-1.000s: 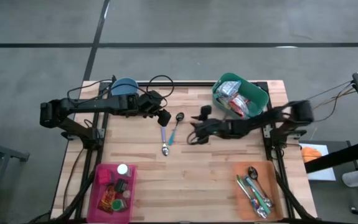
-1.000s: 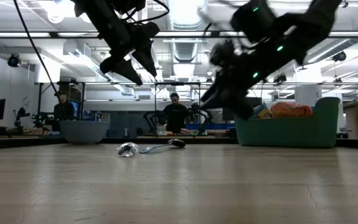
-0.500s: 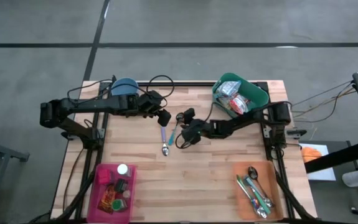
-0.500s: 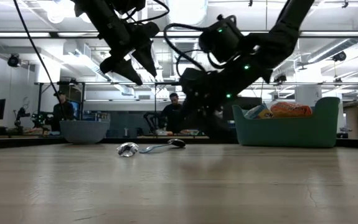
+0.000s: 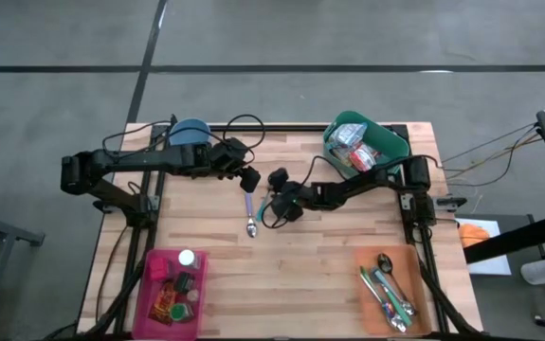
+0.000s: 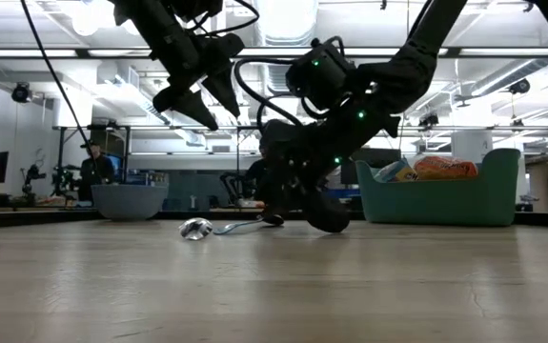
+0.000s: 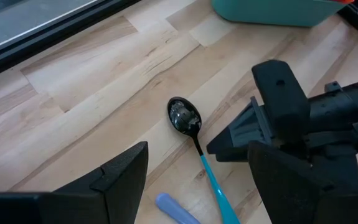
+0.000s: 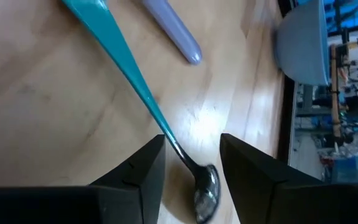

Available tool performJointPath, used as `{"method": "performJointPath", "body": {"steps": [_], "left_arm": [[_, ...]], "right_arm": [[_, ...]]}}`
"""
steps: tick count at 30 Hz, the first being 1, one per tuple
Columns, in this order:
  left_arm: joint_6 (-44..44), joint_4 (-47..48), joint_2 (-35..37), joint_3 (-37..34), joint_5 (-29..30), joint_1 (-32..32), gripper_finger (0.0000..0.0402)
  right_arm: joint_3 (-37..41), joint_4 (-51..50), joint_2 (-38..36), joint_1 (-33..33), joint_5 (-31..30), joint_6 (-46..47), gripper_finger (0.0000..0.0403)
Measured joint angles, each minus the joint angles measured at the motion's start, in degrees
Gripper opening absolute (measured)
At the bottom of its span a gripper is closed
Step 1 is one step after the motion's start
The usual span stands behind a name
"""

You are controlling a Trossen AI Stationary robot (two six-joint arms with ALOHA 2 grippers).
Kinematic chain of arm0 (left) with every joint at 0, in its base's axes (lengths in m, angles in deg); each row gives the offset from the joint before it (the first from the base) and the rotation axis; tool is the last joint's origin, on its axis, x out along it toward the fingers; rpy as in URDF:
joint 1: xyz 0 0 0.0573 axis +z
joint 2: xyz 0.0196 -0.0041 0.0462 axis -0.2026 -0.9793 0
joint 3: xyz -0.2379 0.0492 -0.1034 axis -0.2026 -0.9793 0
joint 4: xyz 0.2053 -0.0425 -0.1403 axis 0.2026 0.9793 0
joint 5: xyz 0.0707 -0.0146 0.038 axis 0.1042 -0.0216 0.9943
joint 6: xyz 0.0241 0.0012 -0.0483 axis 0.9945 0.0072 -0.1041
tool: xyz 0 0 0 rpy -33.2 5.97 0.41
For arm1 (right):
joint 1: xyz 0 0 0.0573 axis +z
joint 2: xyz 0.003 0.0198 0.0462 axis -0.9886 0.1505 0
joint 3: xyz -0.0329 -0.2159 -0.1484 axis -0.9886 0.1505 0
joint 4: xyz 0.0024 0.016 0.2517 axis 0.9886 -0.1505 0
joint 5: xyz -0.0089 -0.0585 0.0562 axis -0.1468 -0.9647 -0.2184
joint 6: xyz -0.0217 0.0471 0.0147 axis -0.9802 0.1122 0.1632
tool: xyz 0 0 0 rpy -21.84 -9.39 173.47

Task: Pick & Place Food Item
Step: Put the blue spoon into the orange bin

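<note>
A teal-handled spoon [image 5: 268, 194] lies flat on the wooden table beside a purple-handled spoon [image 5: 249, 206]. My right gripper [image 8: 191, 162] is low over the table, open. Its fingers stand on either side of the teal spoon's thin neck [image 8: 175, 149], just behind the dark bowl [image 8: 205, 190]. The neck runs close by one finger [image 8: 142, 171]. My left gripper [image 5: 248, 178] hangs open above the table, just left of the spoons, holding nothing. Food packets [image 5: 357, 152] sit in the green bin [image 5: 390, 142] at the far right.
A blue bowl [image 5: 191, 133] stands at the far left edge. A pink bin [image 5: 149, 284] with small items is at the near left. An orange tray [image 5: 409, 270] with cutlery is at the near right. Bare wood lies along the near middle. People stand in the room behind.
My right gripper has swung from beside the green bin toward the table's left and down, rolling as it went. It now sits low with its fingers astride the teal spoon's neck. Both spoons have stayed in place.
</note>
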Motion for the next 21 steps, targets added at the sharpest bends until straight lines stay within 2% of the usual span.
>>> {"method": "performJointPath", "body": {"steps": [9,15,21], "left_arm": [[0.0,0.0,0.0,0.0,0.0,0.0,0.0279],[0.0,0.0,0.0,0.0,0.0,0.0,0.0279],[0.0,0.0,0.0,0.0,0.0,0.0,0.0279]], "right_arm": [[-0.5,-1.4,0.2,-1.5,3.8,-1.2,0.0186],[-5.5,-13.4,0.3,-2.3,4.0,-1.6,0.0187],[-9.4,-17.0,0.3,-2.9,4.5,-2.0,0.0187]]}}
